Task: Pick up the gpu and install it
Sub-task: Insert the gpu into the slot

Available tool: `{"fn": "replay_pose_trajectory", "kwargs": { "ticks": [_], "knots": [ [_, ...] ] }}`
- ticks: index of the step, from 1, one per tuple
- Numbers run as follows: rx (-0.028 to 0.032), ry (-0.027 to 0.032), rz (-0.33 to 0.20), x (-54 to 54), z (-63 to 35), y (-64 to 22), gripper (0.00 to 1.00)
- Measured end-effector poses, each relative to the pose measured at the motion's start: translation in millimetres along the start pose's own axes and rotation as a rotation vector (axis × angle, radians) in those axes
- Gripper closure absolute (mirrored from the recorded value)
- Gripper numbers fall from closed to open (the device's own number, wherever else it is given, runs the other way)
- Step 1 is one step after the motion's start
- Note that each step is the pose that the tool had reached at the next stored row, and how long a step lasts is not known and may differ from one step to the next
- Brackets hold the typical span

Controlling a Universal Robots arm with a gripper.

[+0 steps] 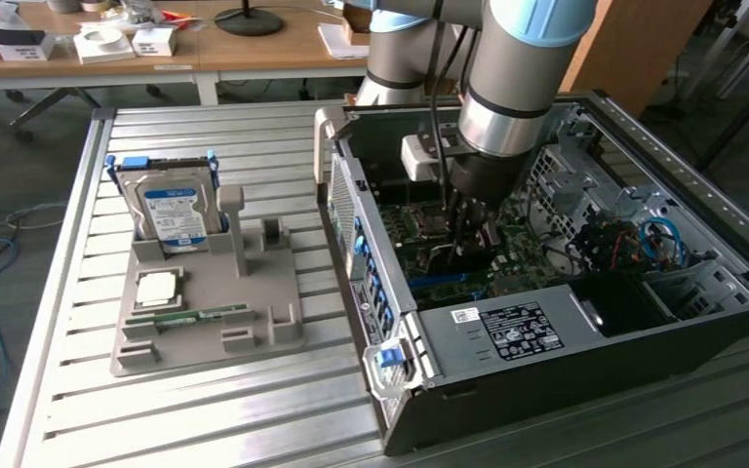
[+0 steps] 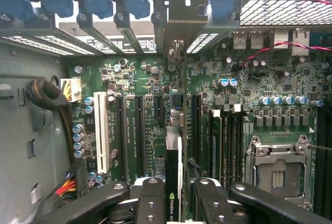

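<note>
Wrist view: pincer point(image 2: 174, 203) pinching the gpu point(image 2: 172, 175) by the edge nearest the wrist. The card sits edge-on between both fingers, over the motherboard point(image 2: 249, 79) slots inside the computer case point(image 1: 583, 331). Judgement: light, stiff, thin board with fragile components and contacts; best held mid-length on bare edges so it does not tilt. Exterior view: hard drive point(image 1: 173, 214) upright in its holder on the desk point(image 1: 218, 409).

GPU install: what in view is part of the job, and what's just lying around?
Job:
- gpu, held edge-on in the gripper
- motherboard with its slots
- open PC case

Lying about:
- hard drive
- memory stick
- processor chip
- grey tray holding these three
</note>
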State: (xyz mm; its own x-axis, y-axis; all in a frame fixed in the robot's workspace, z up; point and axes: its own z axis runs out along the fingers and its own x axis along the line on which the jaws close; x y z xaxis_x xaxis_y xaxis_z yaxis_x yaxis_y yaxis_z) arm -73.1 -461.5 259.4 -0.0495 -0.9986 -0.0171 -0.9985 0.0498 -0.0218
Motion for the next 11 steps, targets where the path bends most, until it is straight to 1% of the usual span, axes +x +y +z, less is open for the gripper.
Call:
{"fn": "replay_pose_trajectory", "kwargs": {
  "ticks": [11],
  "knots": [
    [0.0000, -0.0005, 0.000, 0.0, 0.7, 0.0, 0.74]
  ]
}}
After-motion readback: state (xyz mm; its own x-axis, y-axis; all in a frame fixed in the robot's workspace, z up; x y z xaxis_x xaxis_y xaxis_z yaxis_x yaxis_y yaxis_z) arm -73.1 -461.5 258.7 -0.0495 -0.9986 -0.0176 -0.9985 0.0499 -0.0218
